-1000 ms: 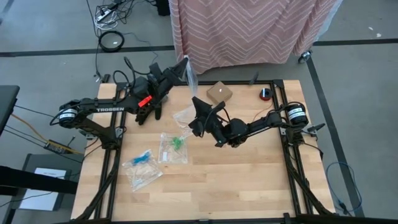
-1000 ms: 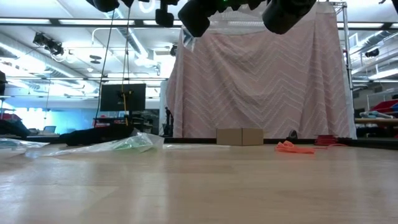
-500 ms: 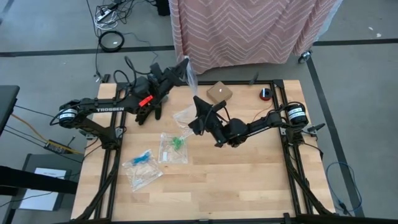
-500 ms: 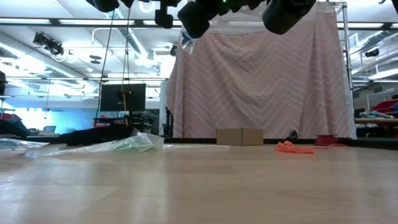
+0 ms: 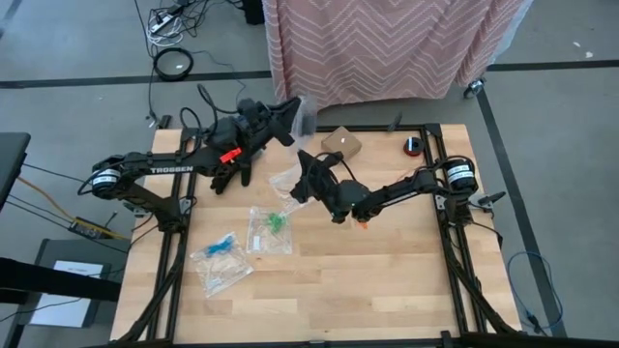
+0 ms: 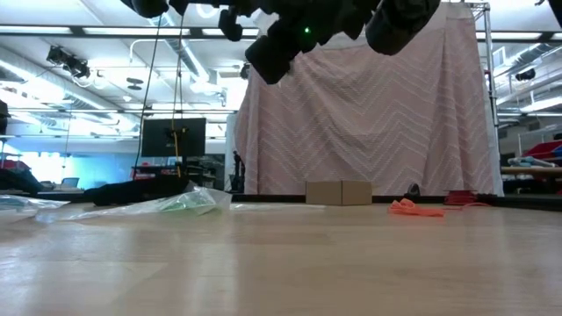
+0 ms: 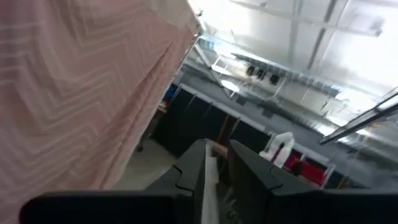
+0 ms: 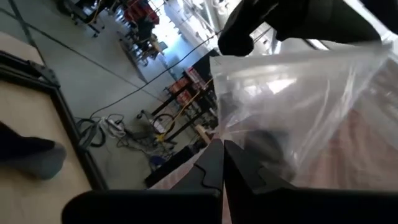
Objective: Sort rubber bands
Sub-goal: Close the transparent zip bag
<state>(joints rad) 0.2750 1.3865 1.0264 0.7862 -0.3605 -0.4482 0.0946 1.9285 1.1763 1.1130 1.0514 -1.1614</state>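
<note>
Rubber bands (image 5: 275, 221) lay bagged on the surface. A clear zip bag (image 8: 292, 93) hung between raised grippers: left gripper (image 5: 287, 109) slightly parted around its edge, right gripper (image 5: 302, 186) pinching it.

Overhead and table-level cameras sharing the table (image 5: 387, 261); upward-tilted wrist cameras.

bags: 4 (image 5: 270, 230) | box: 1 (image 5: 340, 144) | arms: 2 (image 5: 174, 165)
</note>
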